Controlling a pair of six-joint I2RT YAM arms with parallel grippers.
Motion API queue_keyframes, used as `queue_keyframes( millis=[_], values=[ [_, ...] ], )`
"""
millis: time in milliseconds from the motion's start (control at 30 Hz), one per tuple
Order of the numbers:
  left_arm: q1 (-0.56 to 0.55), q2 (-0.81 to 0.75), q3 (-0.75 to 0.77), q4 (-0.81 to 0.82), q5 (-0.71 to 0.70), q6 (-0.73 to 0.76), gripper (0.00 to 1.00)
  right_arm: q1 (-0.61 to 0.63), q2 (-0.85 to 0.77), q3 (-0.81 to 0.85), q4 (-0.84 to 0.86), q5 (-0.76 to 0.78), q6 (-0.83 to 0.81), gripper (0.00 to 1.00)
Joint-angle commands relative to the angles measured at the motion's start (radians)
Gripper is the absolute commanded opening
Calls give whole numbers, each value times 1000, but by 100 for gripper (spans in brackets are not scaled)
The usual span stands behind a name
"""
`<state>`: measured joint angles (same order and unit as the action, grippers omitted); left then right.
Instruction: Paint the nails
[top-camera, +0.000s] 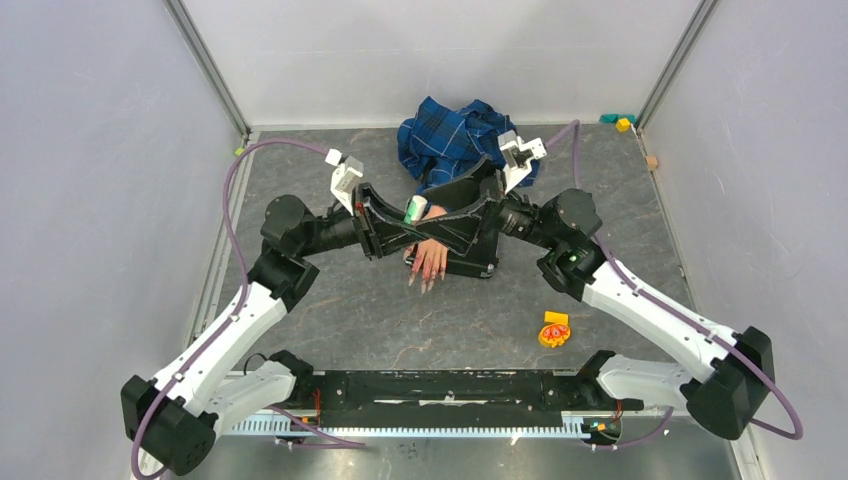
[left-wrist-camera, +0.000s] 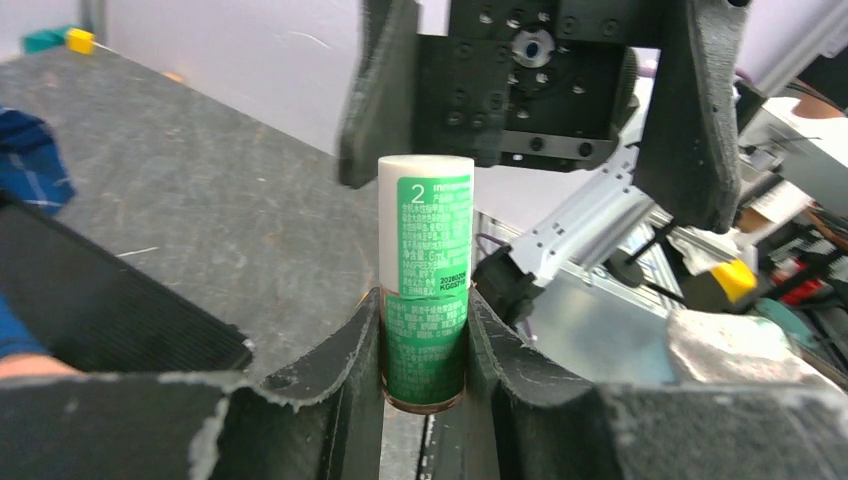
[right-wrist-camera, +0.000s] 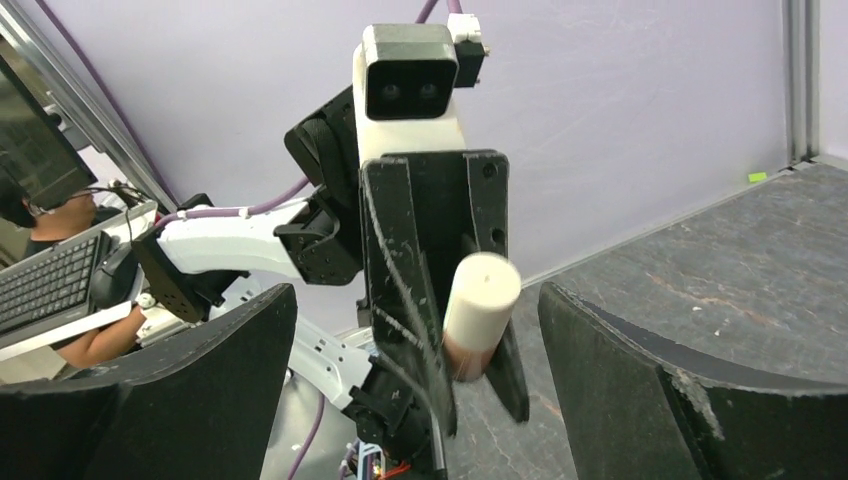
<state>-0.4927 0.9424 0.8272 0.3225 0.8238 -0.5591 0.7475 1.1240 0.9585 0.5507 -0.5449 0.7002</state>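
A pale mannequin hand (top-camera: 432, 250) with a blue plaid sleeve (top-camera: 450, 135) lies mid-table, its long pink-red nails (top-camera: 424, 282) pointing toward the arms. My left gripper (top-camera: 408, 216) is shut on a small nail polish bottle (left-wrist-camera: 424, 330) with a green label and a white cap (left-wrist-camera: 425, 175), held upright above the hand. My right gripper (top-camera: 440, 225) is open, its fingers (left-wrist-camera: 690, 110) standing wide on either side of the cap without touching it. In the right wrist view the cap (right-wrist-camera: 482, 295) sits between my spread right gripper (right-wrist-camera: 415, 330) fingers.
A yellow-orange object (top-camera: 553, 330) lies on the table at the front right. Small coloured blocks (top-camera: 622, 121) sit in the back right corner. White walls close in the table on three sides.
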Motion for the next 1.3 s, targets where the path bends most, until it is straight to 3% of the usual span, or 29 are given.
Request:
queue_keyframes(
  millis=[0,200,333,600,900,1000,1267],
  values=[
    [-31,33,0,102,68,-82,2,-2,51,1,185,-27,77,96],
    [-41,58,6,89,47,-96,2,15,110,23,249,-81,139,94],
    [-41,53,4,62,3,-86,2,31,118,34,218,-99,129,94],
    [-40,37,41,-154,-169,31,2,34,52,31,110,-107,68,93],
    [-32,14,43,-214,-266,70,2,35,10,16,29,-104,45,93],
    [-29,14,46,-214,-252,78,2,32,-5,16,-12,-84,25,93],
    [-36,-18,48,-148,-52,127,2,-17,-15,48,-171,5,-9,94]
  ],
)
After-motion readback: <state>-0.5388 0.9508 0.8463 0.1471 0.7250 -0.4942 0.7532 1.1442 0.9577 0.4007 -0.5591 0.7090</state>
